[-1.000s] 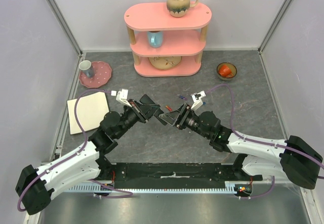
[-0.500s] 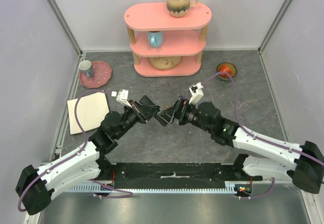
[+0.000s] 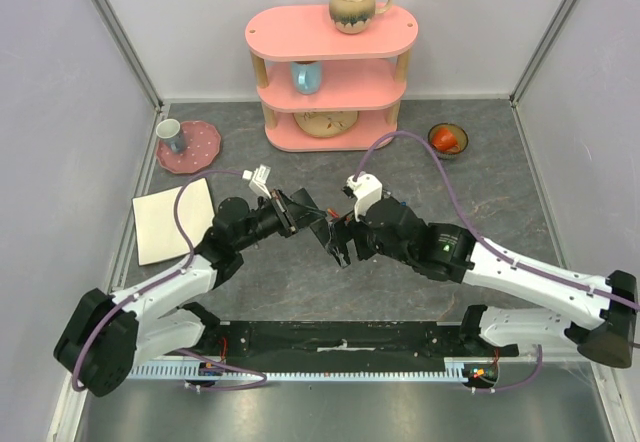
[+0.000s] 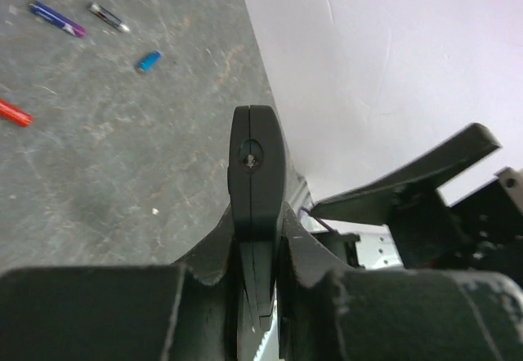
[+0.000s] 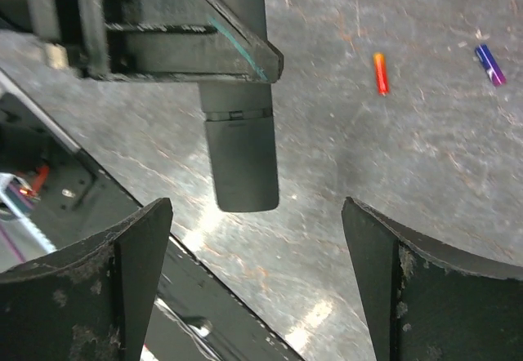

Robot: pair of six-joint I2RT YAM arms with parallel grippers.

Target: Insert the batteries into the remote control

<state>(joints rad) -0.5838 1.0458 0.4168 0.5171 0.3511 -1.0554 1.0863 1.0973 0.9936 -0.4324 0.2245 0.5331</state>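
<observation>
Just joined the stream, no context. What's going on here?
The left tool is shut on the remote control, holding it out towards the right tool, which is open facing its free end and grips nothing. The red-orange battery, purple battery, blue battery and dark grey battery lie loose on the table, none picked up.

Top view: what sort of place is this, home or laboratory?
Most likely a laboratory test cell: plain walls box in a grey table, a left arm and right arm are bolted at its edge, and the pink shelf looks staged.
</observation>
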